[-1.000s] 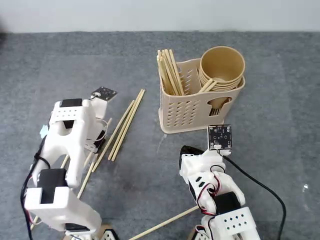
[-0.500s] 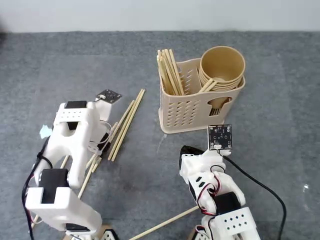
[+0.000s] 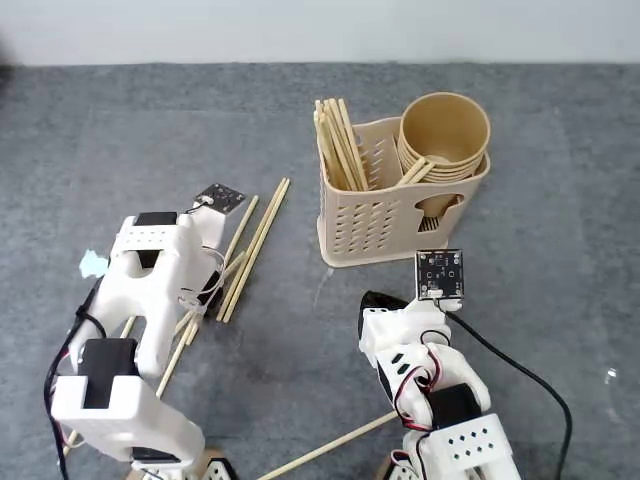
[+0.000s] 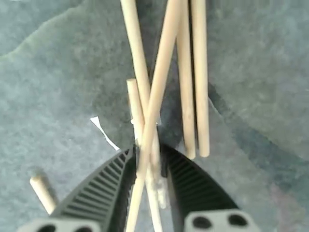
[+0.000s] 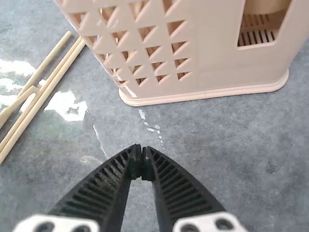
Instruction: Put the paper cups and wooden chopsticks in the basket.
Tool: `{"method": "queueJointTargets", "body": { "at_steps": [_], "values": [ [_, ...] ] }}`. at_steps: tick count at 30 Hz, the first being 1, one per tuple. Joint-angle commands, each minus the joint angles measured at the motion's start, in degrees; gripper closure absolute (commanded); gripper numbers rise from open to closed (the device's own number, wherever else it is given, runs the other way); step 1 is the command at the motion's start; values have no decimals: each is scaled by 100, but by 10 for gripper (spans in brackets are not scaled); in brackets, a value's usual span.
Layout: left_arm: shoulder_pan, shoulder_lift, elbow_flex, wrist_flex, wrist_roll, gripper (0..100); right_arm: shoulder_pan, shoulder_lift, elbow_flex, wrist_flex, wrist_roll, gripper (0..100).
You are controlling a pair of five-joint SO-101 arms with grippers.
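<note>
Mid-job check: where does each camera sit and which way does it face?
High view: fixed above the table, looking down on the basket, chopsticks, left arm and right arm.
Left wrist view: on the left wrist, facing down at chopsticks, its jaws closing on two crossed ones.
Right wrist view: on the right wrist, low, facing the basket's side, jaws shut, empty.
Shared: basket in high and right wrist views.

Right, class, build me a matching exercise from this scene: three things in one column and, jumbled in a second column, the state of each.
Column one:
1. paper cups
2. left pincer
3. right pincer

Column two:
A. shut on nothing, in front of the basket
B. closing on loose chopsticks
C. stacked inside the basket

Pairs: 1-C, 2-B, 3-A.
</note>
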Motion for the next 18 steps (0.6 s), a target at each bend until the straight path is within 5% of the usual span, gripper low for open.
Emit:
{"method": "queueJointTargets", "body": {
  "at_steps": [1,18],
  "values": [
    [35,-281,136,-44,-35,988,31,-84,-26,-31,-26,988],
    [53,-290,215,-26,-44,986,31,-84,-26,-31,-26,988]
  ]
}}
